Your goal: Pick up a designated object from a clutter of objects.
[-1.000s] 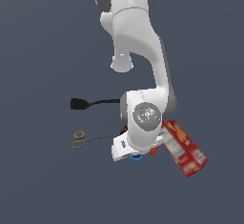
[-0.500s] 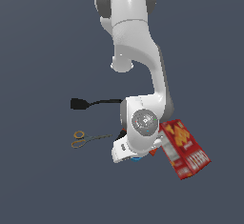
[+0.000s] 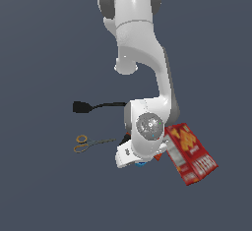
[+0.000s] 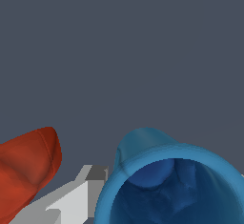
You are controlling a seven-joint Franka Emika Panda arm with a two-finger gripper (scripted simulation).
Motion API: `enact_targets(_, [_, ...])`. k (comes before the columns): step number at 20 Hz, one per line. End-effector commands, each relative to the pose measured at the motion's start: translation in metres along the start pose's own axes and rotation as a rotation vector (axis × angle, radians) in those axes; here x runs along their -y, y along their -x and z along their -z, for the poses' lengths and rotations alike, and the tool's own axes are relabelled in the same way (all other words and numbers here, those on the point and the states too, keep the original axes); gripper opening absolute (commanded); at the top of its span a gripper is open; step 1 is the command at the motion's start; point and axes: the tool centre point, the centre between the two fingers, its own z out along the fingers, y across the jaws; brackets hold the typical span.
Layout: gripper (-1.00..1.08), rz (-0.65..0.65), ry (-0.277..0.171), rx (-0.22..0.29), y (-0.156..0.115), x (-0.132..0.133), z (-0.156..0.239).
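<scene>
In the exterior view the white Panda arm [image 3: 147, 77] reaches down over the dark grey counter [image 3: 44, 38], its wrist covering most of the clutter. Only a sliver of the blue cup [image 3: 141, 164] shows under the wrist's lower edge. The red cracker box [image 3: 191, 154] lies tilted just beside the wrist on the exterior view's right. On the exterior view's left, the black spatula [image 3: 91, 106] lies with its handle running under the arm, and the scissors [image 3: 87, 143] rest below it, apart from it, blades pointing toward the wrist.

In the wrist view the blue cup [image 4: 171, 180] fills the near field, its open mouth facing the camera. One grey finger [image 4: 78, 197] sits against the cup's outer wall; the other finger is out of frame, so I cannot tell how wide the jaws stand or whether they grip the cup. A rounded red object [image 4: 26, 170] lies just beside that finger.
</scene>
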Motion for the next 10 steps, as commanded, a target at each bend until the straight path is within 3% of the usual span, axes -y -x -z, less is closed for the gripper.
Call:
enact_targets(1, [-1.0, 0.0, 0.0, 0.0, 0.0, 0.0, 0.0])
enact_targets(10, [-1.0, 0.0, 0.0, 0.0, -0.001, 0.013, 0.031])
